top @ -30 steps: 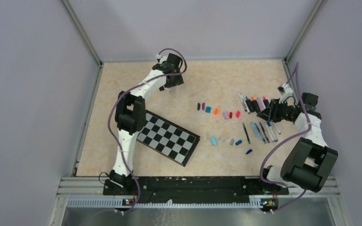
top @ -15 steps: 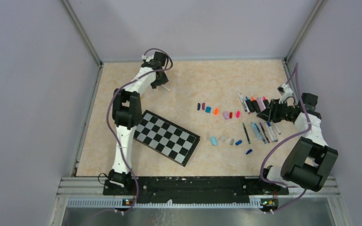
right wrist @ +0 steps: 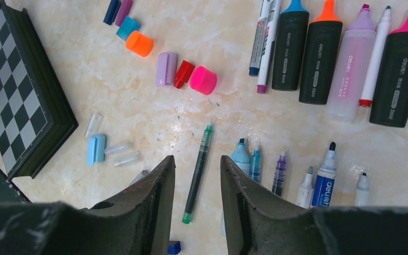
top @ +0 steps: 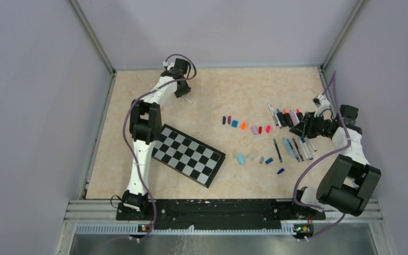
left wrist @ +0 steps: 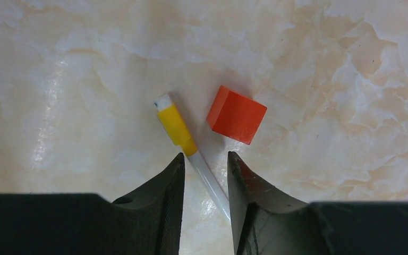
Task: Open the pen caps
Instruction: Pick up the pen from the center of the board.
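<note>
Loose pen caps point(top: 254, 129) are lying in two rough rows mid-table, between the chessboard point(top: 188, 154) and the pens, all on their sides. Far row, left to right in the top view: a navy cap point(right wrist: 112, 10) and a purple cap point(right wrist: 122, 10), slim, lying side by side; a teal cap point(right wrist: 128, 27); an orange cap point(right wrist: 139, 43), stubby and round; a lilac cap point(right wrist: 166, 69) with a small red cap point(right wrist: 184, 74) touching it; a fat pink cap point(right wrist: 203, 80) just beside the red one. Near row: a light blue cap point(right wrist: 96, 149), three clear caps point(right wrist: 118, 147) close around it, then a grey cap point(top: 261, 159) and two blue caps point(top: 269, 160), too small to describe further. The right gripper point(right wrist: 197, 158) is hovering over the pens to the right of this spread, fingers standing apart with nothing between them; a green pen point(right wrist: 193, 190) is showing on the table point(right wrist: 228, 125) through the gap. Thick markers point(right wrist: 319, 53) and thin pens point(right wrist: 326, 178) are lying in rows to the right, tips bared. The left gripper point(left wrist: 205, 155) is working at the far left of the table, well apart from the loose caps. Its fingers point(left wrist: 162, 186) are sitting either side of a thin white pen point(left wrist: 210, 183), parted, with a strip of table showing on each side, not pinching it. A yellow cap point(left wrist: 176, 126) with a white end is sitting on that pen's far end, just beside an orange-red cube point(left wrist: 236, 114).
</note>
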`<state>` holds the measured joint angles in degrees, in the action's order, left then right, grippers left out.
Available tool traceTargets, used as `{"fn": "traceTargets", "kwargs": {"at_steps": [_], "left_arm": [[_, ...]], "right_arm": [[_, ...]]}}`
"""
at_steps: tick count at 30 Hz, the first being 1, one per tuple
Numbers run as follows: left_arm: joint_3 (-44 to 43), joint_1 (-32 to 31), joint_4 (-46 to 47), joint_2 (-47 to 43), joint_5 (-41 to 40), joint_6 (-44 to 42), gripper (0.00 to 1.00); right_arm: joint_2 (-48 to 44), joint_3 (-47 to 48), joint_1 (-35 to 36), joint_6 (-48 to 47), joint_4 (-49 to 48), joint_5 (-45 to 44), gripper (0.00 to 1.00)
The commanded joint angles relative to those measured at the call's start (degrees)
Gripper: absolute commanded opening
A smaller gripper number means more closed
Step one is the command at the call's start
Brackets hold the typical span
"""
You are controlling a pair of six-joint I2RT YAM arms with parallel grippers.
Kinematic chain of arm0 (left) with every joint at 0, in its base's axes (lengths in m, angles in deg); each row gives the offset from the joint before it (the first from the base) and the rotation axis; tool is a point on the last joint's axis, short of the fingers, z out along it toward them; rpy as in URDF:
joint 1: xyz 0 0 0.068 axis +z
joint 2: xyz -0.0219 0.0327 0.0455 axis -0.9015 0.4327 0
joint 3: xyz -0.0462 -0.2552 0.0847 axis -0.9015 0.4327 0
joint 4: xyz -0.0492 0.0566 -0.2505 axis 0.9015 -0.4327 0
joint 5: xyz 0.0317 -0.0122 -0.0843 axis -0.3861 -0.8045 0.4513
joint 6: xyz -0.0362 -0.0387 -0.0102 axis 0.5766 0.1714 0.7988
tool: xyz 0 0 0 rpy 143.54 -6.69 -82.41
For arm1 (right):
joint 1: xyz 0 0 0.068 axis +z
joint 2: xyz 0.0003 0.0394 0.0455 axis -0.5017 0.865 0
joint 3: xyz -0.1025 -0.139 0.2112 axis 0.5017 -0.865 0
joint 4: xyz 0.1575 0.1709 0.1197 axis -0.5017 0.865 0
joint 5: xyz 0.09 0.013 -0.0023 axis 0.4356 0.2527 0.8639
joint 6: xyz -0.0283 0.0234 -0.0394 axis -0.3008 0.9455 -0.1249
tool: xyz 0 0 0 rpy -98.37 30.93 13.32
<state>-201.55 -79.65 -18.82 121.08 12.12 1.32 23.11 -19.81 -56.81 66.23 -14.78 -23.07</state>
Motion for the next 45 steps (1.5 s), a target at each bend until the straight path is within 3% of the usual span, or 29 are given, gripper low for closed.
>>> {"fn": "traceTargets", "kwargs": {"at_steps": [1,12,23,28,34,40,43,45], "left_arm": [[-2.32,0.42,0.16,1.24,1.24,-0.81,0.37],[-1.05,0.35,-4.59,1.00,1.34,-3.52,0.30],[13.84,0.38,-6.23,-9.55,-4.47,-9.38,0.15],[17.82,0.43,-4.87,-11.03,-3.74,-12.38,0.16],[16.26,0.64,-4.17,-9.12,-0.85,-16.31,0.19],[16.35,2.03,-3.82,-8.05,1.38,-16.70,0.09],[17.08,2.53,-3.30,-8.56,3.41,-17.32,0.00],[18.57,2.54,-1.79,-10.48,4.40,-17.91,0.00]], "right_arm": [[-0.55,1.68,-0.29,-1.01,-0.32,0.68,0.36],[-1.43,1.67,-0.29,-1.05,-0.24,0.90,0.36],[-2.44,1.60,-0.28,-0.94,-0.23,1.38,0.36],[-2.61,1.55,-0.29,-0.83,-0.32,1.57,0.36],[-2.83,1.43,-0.35,-0.92,-0.32,1.31,0.36],[-2.78,1.41,-0.29,-0.92,-0.38,1.39,0.36],[-2.86,1.41,-0.29,-0.91,-0.37,1.39,0.36],[-2.95,1.36,-0.33,-1.02,-0.24,1.58,0.36]]}}
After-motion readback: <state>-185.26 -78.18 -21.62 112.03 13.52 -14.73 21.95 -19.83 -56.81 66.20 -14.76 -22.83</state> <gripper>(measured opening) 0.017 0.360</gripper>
